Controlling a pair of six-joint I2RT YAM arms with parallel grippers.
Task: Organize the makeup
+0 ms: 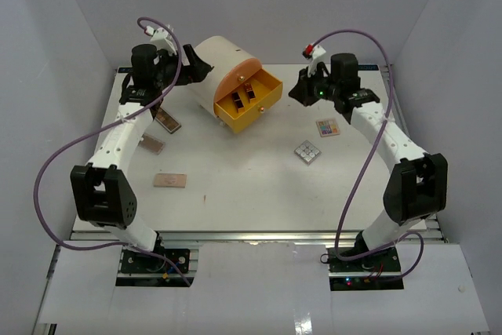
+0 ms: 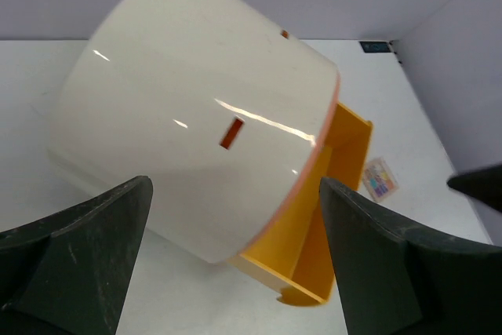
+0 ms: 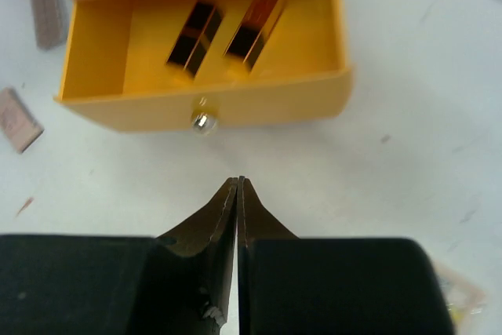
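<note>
Lying flat near the worktop's (image 1: pixel 259 194) right edge, the square palettes (image 1: pixel 327 127) (image 1: pixel 307 152) look light, stiff and thin, so pinch across opposite edges, with the right gripper (image 3: pixel 238 186) closed on nothing and the left gripper (image 2: pixel 235 186) spread wide.

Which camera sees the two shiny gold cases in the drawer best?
The right wrist view: it looks straight into the open drawer at both cases. The top view shows them tiny; the left wrist view hides them.

Cream drawer unit (image 1: pixel 223 60) — its yellow drawer (image 1: pixel 263 107) stands open.
</note>
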